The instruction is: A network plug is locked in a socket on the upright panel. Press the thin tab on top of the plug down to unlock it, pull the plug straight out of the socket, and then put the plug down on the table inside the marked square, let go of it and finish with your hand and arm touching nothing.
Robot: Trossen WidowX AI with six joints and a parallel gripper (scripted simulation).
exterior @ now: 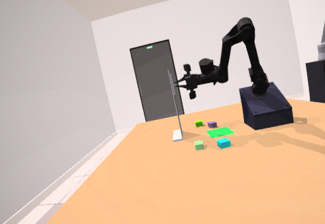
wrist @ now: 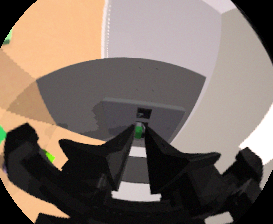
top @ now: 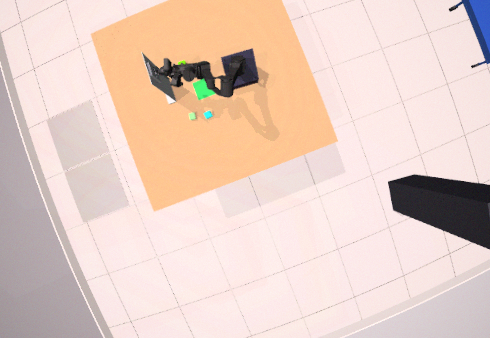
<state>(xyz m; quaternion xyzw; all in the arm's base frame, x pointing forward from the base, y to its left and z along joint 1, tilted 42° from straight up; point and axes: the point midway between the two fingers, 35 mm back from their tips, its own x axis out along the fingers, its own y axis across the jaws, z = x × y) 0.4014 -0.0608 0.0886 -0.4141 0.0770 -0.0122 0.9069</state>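
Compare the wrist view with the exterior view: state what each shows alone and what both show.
Wrist only: the dark socket right above the plug, seen head-on. Exterior only: the door, the cyan block and the arm's base. Both: the upright panel and the jaws pinched on the green plug.
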